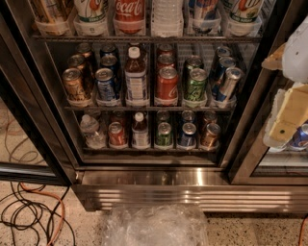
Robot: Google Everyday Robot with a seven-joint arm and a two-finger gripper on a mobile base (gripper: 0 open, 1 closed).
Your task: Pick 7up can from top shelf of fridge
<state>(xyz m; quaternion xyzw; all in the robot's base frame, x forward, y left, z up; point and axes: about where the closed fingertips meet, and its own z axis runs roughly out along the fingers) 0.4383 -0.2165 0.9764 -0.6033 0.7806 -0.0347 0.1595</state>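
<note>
My gripper hangs right of the fridge, probably keeping the 7up can on the top shelf visible; it is open and empty.

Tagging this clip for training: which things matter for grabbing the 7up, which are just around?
Job: slim pale green-lettered 7up can; grey wire top shelf; dark-framed glass-door fridge; cream gripper, at right edge beside door.
Around: red Coca-Cola drink; dark green silver-lidded can; orange floor cable; crumpled clear plastic sheet.
</note>
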